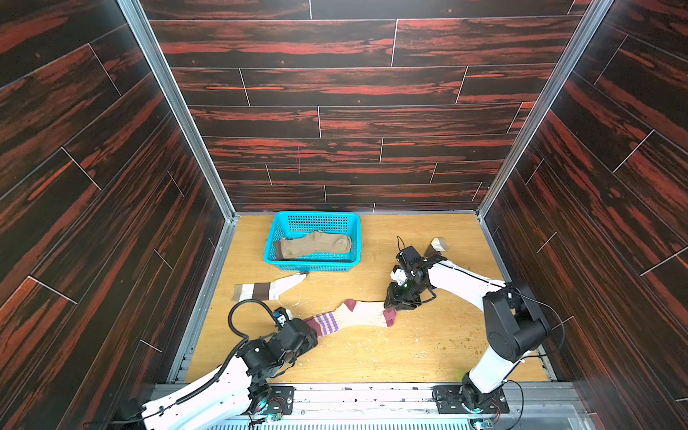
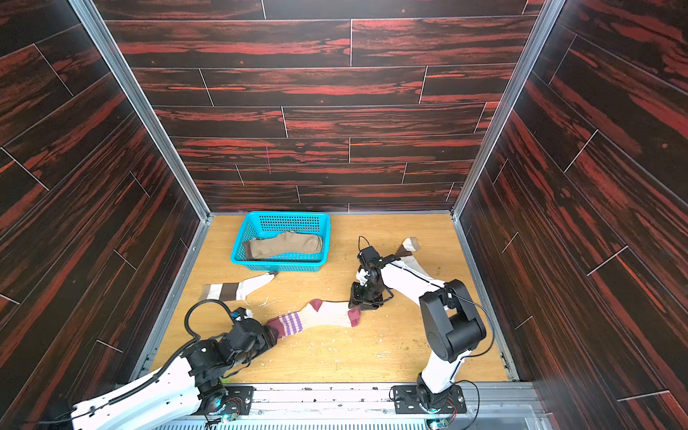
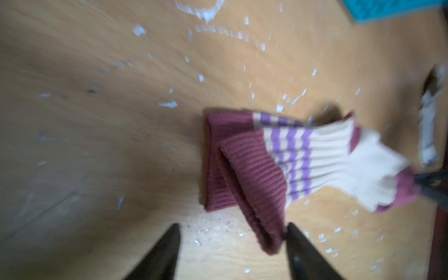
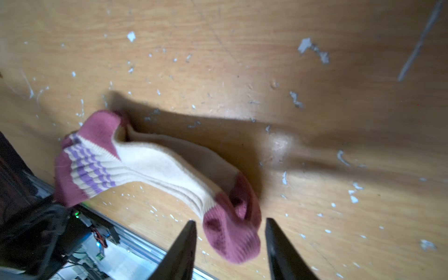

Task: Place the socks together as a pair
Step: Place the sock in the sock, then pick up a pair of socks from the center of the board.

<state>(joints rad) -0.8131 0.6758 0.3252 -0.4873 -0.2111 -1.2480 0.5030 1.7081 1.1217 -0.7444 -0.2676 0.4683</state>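
Observation:
Two maroon-and-beige socks with purple stripes (image 1: 357, 316) (image 2: 324, 314) lie stacked on the wooden table, stretched between my two grippers. In the left wrist view their two maroon cuffs (image 3: 244, 174) overlap, and one cuff end touches one finger of my open left gripper (image 3: 232, 225) (image 1: 311, 333). My right gripper (image 4: 230, 220) (image 1: 394, 307) stands open around the maroon toe (image 4: 232, 232), with a gap on each side. A white sock with brown bands (image 1: 268, 288) lies at the left. Another banded sock (image 1: 439, 245) peeks out behind the right arm.
A blue plastic basket (image 1: 309, 262) (image 2: 277, 266) stands at the back left and holds a plain tan sock (image 1: 316, 244). White flecks are scattered over the table. Dark wood-patterned walls close in the left, right and back sides.

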